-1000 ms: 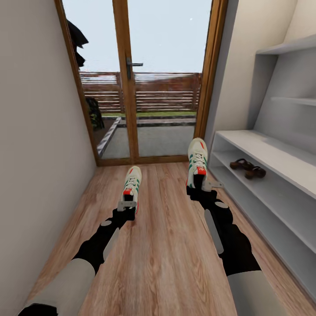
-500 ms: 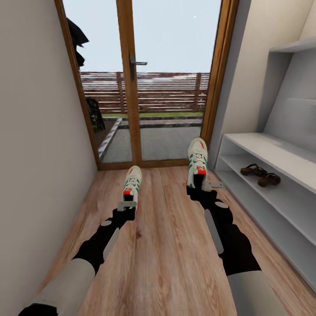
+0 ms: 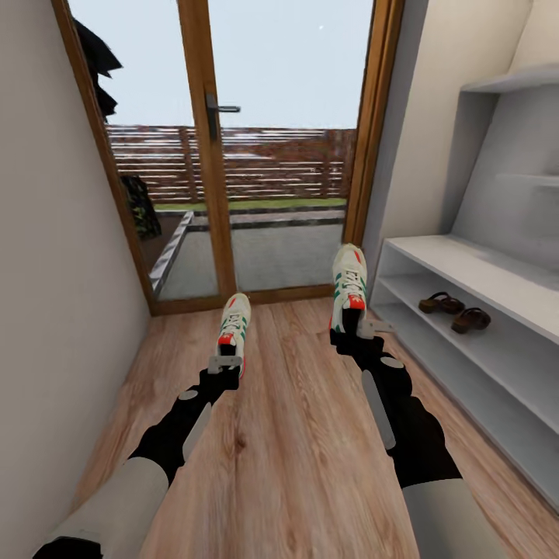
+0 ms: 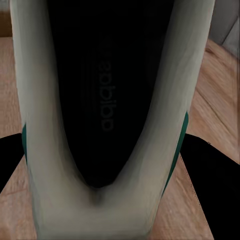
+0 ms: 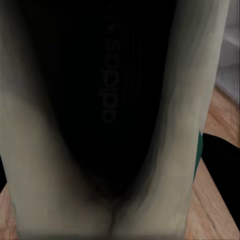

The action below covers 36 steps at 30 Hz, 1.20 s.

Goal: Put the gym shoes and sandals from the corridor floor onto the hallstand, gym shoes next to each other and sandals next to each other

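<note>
Both hands (image 3: 227, 359) (image 3: 359, 326) clamp gym shoes (image 3: 234, 320).

White sneaker (image 4: 55, 190) with dark insole and green side trim seen close from behind, over brown wood-plank floor (image 4: 220, 95).

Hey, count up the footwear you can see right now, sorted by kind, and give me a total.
Gym shoes: 2, one held in the left gripper at, one held in the right gripper at.
Sandals: 2, side by side on the hallstand's middle shelf, at and.
Total: 4.
</note>
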Tool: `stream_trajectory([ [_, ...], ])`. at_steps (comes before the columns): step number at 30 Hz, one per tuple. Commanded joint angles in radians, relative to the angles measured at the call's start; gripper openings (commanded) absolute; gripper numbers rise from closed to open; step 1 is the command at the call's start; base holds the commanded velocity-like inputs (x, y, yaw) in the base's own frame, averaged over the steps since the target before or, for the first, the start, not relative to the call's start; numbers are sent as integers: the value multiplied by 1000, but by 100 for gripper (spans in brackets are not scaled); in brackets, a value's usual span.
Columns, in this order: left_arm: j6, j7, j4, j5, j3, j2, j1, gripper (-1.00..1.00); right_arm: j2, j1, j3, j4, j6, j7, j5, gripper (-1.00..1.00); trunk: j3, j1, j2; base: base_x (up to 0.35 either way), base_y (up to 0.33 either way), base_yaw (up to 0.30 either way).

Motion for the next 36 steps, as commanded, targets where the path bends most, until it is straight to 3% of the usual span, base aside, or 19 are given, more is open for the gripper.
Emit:
stream_trajectory([
  [1, 6, -2, -2, 10, -1, 1, 0, -100, 0, -1, 2, -1, 3, -9, -11, -100, -1, 0, 0, 287, 187, -266],
  [19, 6, -2, -1, 10, -1, 0, 0, -100, 0, -1, 2, -1, 3, -9, -11, -100, -1, 0, 0, 285, 177, -267],
  [36, 6, -2, -1, 10, -1, 0, 0, -100, 0, -1, 0, -1, 3, -9, -11, -100, -1, 0, 0, 137, 14, -267],
])
